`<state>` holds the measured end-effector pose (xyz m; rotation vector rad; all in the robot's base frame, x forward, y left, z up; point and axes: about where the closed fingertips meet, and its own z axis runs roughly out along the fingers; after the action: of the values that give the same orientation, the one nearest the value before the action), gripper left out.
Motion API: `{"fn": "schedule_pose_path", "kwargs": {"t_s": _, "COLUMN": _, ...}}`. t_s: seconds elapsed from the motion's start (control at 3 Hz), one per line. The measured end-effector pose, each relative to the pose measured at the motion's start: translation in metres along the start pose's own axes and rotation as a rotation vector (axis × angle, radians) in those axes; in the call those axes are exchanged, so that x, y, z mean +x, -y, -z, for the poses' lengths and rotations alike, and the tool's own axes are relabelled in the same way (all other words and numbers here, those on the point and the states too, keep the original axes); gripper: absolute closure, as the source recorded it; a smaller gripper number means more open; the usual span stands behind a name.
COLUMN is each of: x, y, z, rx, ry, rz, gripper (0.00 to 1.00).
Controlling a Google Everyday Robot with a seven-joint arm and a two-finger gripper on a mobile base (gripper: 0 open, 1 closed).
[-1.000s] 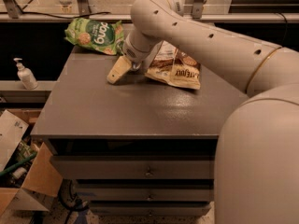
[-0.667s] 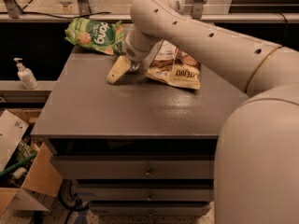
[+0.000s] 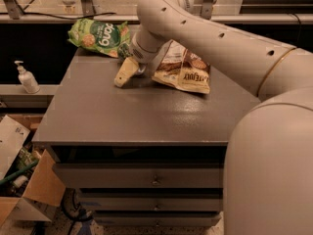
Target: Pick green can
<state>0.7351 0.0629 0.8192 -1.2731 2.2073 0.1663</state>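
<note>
At the front, the desk (image 3: 137, 116) shows a stack of drawers (image 3: 154, 180) under its near edge, and an open cardboard box (image 3: 29, 190) sits on the floor off the near-left corner. The near half of the desk top is bare grey surface. The robot's thick pale arm (image 3: 230, 48) comes in from the right side and reaches across toward the far-left part of the desk. There the tool (image 3: 128, 75) points down with its tip at or just above the surface. Whether it is open or closed, and whether it has hold of anything, cannot be told. Just right of the tool lies a crumpled brown snack bag (image 3: 183, 72). The green can (image 3: 124, 51) shows only as a small dark-green patch just beyond the tool, toward the far edge and largely hidden by the wrist. Whether the two touch cannot be told. Left of the can, at the far-left corner, lies a bright green snack bag (image 3: 98, 33). A pump bottle (image 3: 25, 77) stands on a ledge off the left edge.
</note>
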Motion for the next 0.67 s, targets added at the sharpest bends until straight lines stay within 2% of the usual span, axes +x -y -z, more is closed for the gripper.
{"fn": "schedule_pose_path", "kwargs": {"t_s": 0.33, "x": 0.0056, "y": 0.0104, "z": -0.0171, "rx": -0.001, "ry": 0.000, "rz": 0.001, "gripper": 0.00}}
{"fn": "schedule_pose_path", "kwargs": {"t_s": 0.67, "x": 0.0020, "y": 0.0117, "z": -0.0116, "rx": 0.000, "ry": 0.000, "rz": 0.001, "gripper": 0.00}}
